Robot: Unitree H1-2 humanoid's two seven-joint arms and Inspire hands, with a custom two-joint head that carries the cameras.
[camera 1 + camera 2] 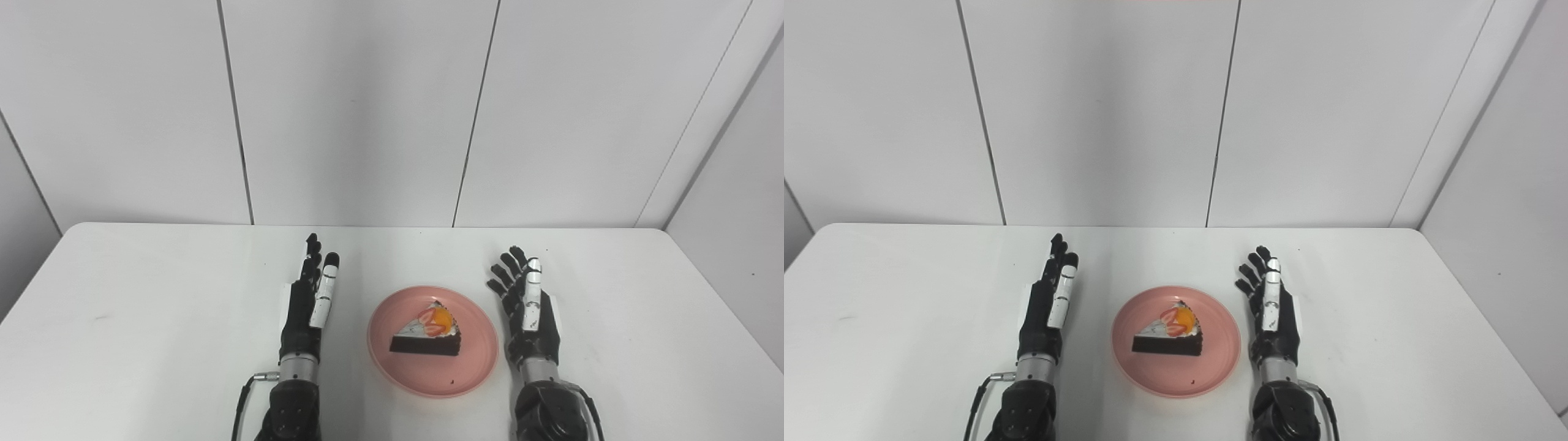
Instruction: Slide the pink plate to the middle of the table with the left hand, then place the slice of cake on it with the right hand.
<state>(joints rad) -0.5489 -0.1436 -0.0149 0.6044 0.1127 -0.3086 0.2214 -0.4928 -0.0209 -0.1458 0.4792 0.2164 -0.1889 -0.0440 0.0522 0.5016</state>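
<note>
I am looking down on a white table point(122, 318) backed by pale wall panels point(355, 110); at its middle the pink plate point(468, 373) is sitting between my two hands, and the slice of chocolate cake point(427, 335) is already lying on it, cream, strawberry and an orange fruit piece on top. The left hand point(309, 306) is resting empty just left of the plate, fingers straight and spread a little, pointing at the far wall; the right hand point(528, 309) is lying just right of the rim, likewise holding nothing, fingers fanned apart. Neither hand is touching plate or cake; the right one is sitting slightly nearer the rim. The slice's long dark side is running left to right, its tip pointing to the left. By my reading both steps are done, and I am seeing nothing left to move. The right eye view is showing more bare table to the right of the right hand; otherwise the two views agree. A dark crumb point(452, 381) is lying on the plate's near side.
</note>
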